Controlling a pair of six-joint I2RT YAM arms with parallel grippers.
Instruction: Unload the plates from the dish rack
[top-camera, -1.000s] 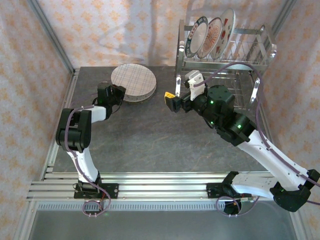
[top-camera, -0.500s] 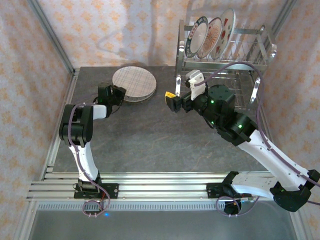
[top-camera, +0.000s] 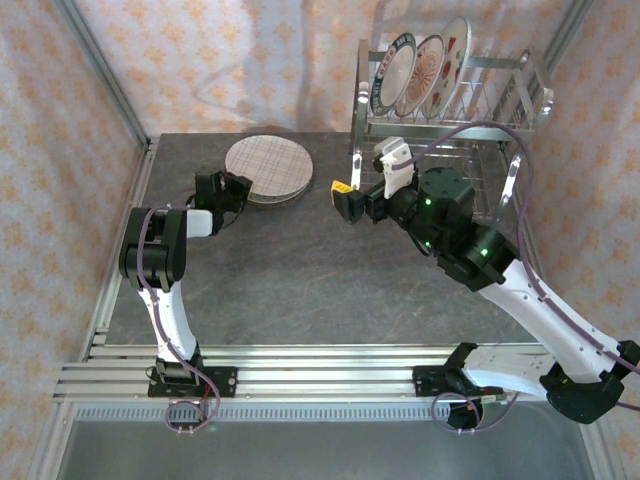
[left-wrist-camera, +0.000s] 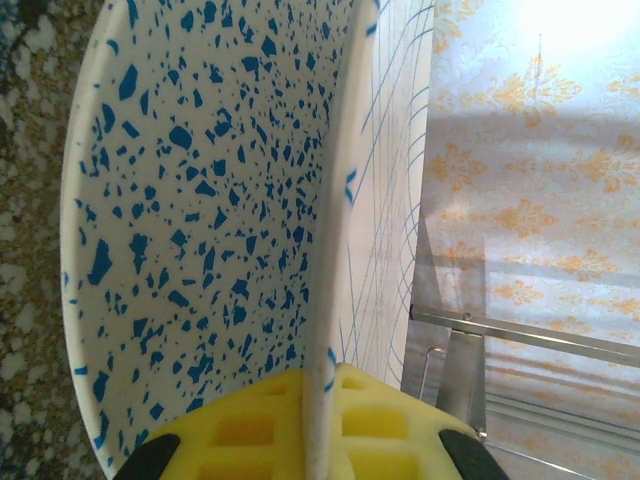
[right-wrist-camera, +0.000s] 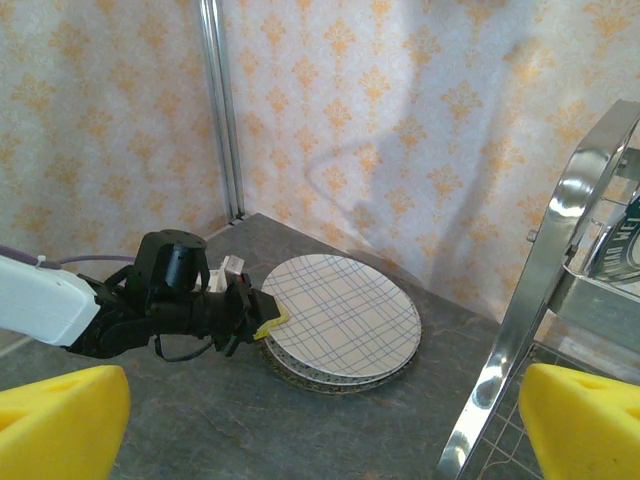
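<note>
No legible text, label, brand or number on anything, pale marks around the dark rim of the leftmost plate (top-camera: 390, 78) in the dish rack (top-camera: 505, 95), too small to read

White-and-black arms (top-camera: 530, 300), purple cables (top-camera: 478, 125)
</note>
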